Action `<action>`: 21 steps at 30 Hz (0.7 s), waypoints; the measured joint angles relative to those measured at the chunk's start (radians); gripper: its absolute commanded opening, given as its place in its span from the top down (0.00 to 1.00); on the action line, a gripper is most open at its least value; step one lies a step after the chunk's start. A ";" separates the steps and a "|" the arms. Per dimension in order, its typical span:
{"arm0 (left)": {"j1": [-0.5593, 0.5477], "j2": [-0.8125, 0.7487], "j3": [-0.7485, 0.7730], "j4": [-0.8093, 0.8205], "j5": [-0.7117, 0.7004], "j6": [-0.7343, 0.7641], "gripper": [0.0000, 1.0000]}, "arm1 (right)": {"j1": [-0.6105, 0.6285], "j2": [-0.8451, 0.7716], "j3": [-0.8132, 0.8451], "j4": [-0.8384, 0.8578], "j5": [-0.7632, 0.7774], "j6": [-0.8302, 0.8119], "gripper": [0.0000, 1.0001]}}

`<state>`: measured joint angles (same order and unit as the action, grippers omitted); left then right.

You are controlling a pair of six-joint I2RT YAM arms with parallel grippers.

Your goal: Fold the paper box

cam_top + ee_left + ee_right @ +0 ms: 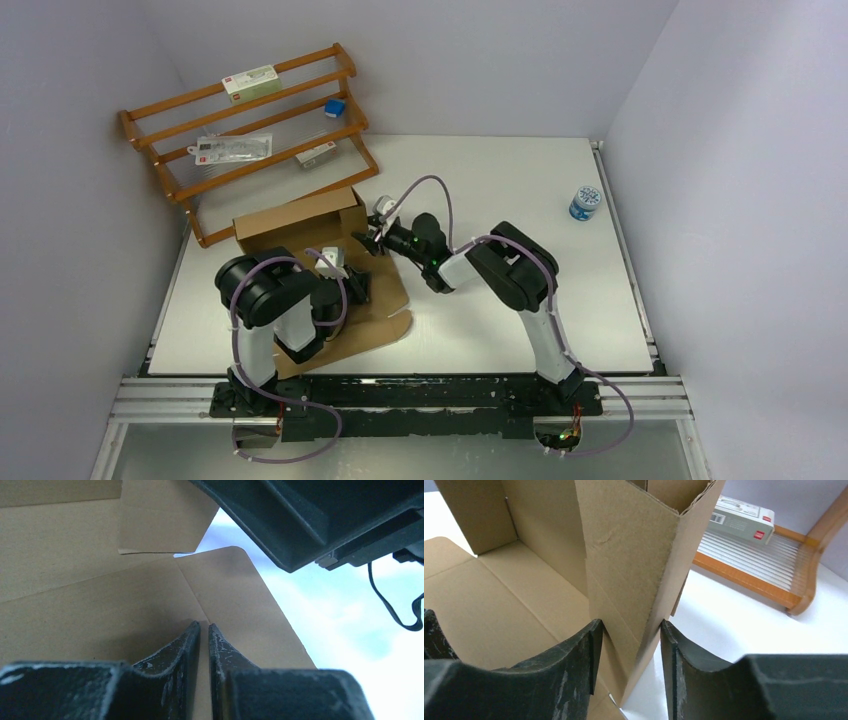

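Note:
The paper box (300, 222) is plain brown cardboard, left of the table's middle. Its back wall stands up and a flat panel with a rounded flap (385, 310) lies toward me. My right gripper (368, 240) reaches in from the right. In the right wrist view it (630, 623) straddles the upright doubled side wall (629, 555), with both fingertips against the cardboard. My left gripper (358, 288) hovers over the flat panel. In the left wrist view its fingers (204, 626) stand almost together with nothing between them, pointing at a crease in the panel (100, 605).
A wooden rack (250, 130) holding small packages leans at the back left, just behind the box, and also shows in the right wrist view (749, 575). A small blue-lidded jar (585, 203) stands at the right. The right arm's black body (320, 515) hangs close above the left gripper.

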<state>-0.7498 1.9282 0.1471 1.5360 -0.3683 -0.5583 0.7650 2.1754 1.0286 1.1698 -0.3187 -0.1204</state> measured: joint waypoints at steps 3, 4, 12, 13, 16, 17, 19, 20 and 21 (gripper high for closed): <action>-0.003 -0.004 -0.003 0.000 0.003 0.000 0.79 | 0.015 0.000 -0.023 0.040 0.065 -0.012 0.67; -0.006 -0.008 -0.006 0.000 0.005 0.000 0.78 | 0.021 0.000 -0.028 0.049 0.087 -0.016 0.70; -0.040 -0.111 -0.080 -0.008 0.037 0.010 0.66 | 0.060 0.000 -0.076 0.119 0.275 -0.073 0.83; -0.044 -0.150 -0.092 -0.009 0.042 0.012 0.64 | 0.060 -0.001 -0.090 0.137 0.294 -0.080 0.83; -0.052 -0.323 -0.110 -0.050 0.062 0.013 0.59 | 0.059 -0.018 -0.139 0.175 0.329 -0.100 0.84; -0.053 -0.407 -0.109 -0.092 0.067 0.016 0.58 | 0.059 -0.026 -0.153 0.179 0.333 -0.105 0.84; -0.055 -0.609 -0.089 -0.224 0.077 0.029 0.52 | 0.059 -0.052 -0.187 0.179 0.335 -0.116 0.84; -0.055 -0.712 -0.056 -0.327 0.083 0.044 0.46 | 0.059 -0.068 -0.203 0.174 0.332 -0.122 0.85; -0.055 -0.803 -0.011 -0.438 0.085 0.061 0.42 | 0.059 -0.086 -0.219 0.165 0.326 -0.128 0.85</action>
<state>-0.8047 1.1252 0.1360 1.0981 -0.2829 -0.4969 0.8238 2.0895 0.8101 1.3350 0.0074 -0.2485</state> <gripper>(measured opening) 0.466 0.253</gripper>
